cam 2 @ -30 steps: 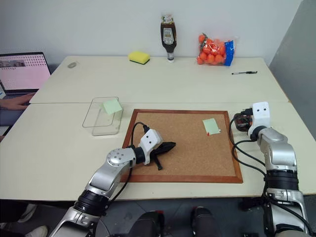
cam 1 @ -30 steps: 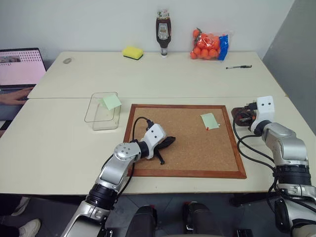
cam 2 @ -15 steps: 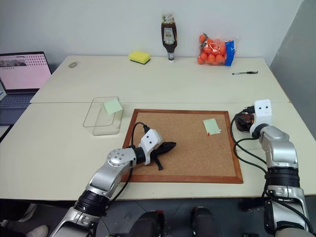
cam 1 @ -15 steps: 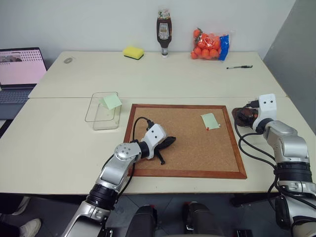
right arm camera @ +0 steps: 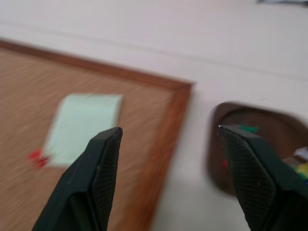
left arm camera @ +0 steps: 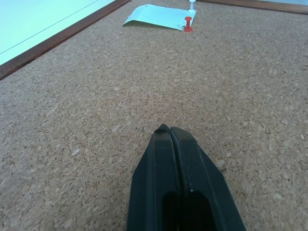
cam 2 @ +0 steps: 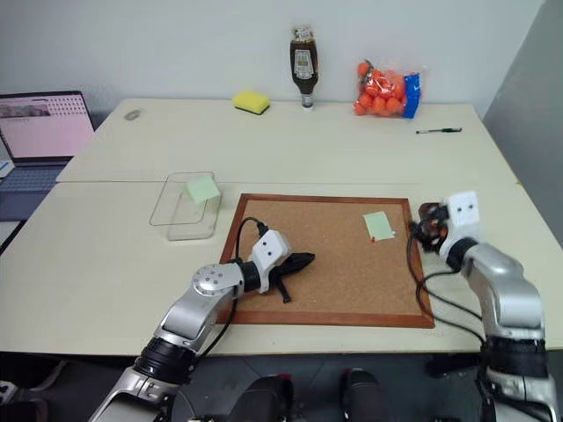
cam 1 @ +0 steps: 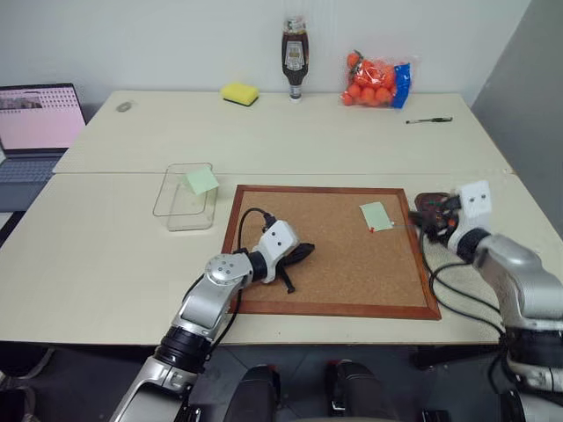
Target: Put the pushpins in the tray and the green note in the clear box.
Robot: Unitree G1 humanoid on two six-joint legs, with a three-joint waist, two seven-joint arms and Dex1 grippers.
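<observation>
Now green note (right arm camera: 83,126) (pinned) faces right pincer (right arm camera: 168,132).

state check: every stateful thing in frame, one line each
left gripper: shut, empty, over the corkboard
right gripper: open, empty
green note: pinned on corkboard by red pushpin
tray: holds pins
clear box: lidless, a green note inside
laptop: open, screen on

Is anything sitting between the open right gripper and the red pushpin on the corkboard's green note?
Yes, a white pushpin at the note's corner. The right gripper, jaws apart, hovers over the wood-framed corkboard's right edge beside the dark-brown tray. The small red pushpin holds the pale green square note, with the white pushpin, bare cork and frame between.
</observation>
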